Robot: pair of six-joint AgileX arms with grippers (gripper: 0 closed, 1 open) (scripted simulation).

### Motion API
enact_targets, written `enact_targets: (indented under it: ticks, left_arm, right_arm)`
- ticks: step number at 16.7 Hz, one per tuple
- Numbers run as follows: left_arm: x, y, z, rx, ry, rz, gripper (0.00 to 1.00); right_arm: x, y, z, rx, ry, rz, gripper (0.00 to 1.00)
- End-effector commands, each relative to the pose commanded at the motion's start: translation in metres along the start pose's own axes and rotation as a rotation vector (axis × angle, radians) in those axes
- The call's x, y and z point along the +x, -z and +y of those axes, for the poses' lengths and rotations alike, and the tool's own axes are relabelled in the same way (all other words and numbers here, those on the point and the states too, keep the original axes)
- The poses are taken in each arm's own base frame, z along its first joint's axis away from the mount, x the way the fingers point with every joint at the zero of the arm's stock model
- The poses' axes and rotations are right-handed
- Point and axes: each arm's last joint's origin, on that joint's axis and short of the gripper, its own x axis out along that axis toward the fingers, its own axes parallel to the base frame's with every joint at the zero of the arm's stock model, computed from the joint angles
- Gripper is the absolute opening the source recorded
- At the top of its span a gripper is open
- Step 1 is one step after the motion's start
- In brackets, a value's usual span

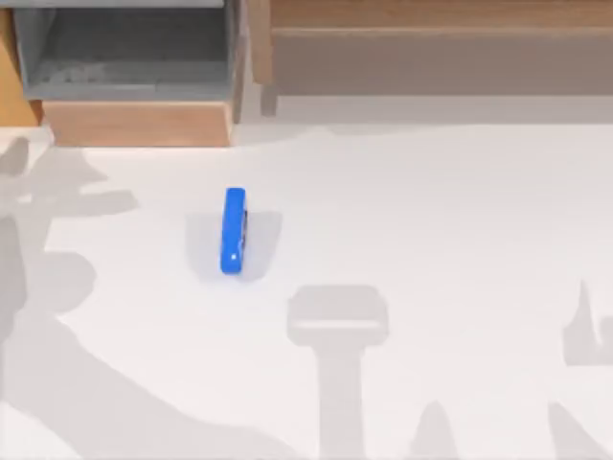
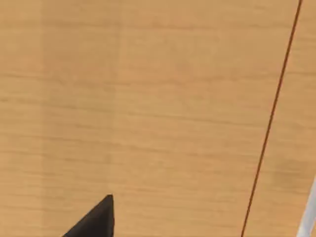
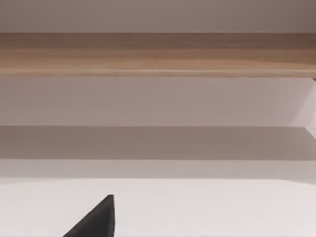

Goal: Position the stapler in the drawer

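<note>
At the bottom edge of our left wrist view we see one dark fingertip [image 2: 96, 219] of our left gripper, close to a big tan wooden face with a thin dark line running down it. We cannot tell if this gripper's jaws are open or closed, and nothing sits by the tip. Our right wrist view has the same kind of dark fingertip [image 3: 96, 219] from our right gripper, low over the white table [image 3: 197, 207], looking toward the long brown wooden shelf [image 3: 158, 54]. We cannot tell how its jaws stand either, and it holds nothing that we can see. From above, the stapler [image 1: 234, 231] lies alone on the white table, a bit left of the middle, with its long side pointing toward the back. It is blue with a dark strip on its right side and a tiny white dot near its front end. Back at the top left stands the drawer [image 1: 134, 123], open, with grey walls and a tan front. It is well apart from the stapler. Grey shadows of our arms fall on the table.
</note>
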Motion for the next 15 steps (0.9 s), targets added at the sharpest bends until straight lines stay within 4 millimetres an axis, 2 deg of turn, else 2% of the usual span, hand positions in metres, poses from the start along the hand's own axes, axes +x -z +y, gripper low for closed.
enact_targets:
  ticks: [4, 10, 15]
  left_arm:
    - [0.003, 0.022, -0.017, 0.106, -0.02, 0.024, 1.0]
    - [0.004, 0.021, -0.017, 0.111, -0.02, 0.022, 1.0]
    - [0.023, 0.024, -0.017, 0.114, -0.023, 0.025, 1.0]
  right_arm:
    - [0.0, 0.0, 0.0, 0.0, 0.0, 0.0, 1.0]
    - [0.0, 0.0, 0.0, 0.0, 0.0, 0.0, 1.0]
    - [0.0, 0.0, 0.0, 0.0, 0.0, 0.0, 1.0]
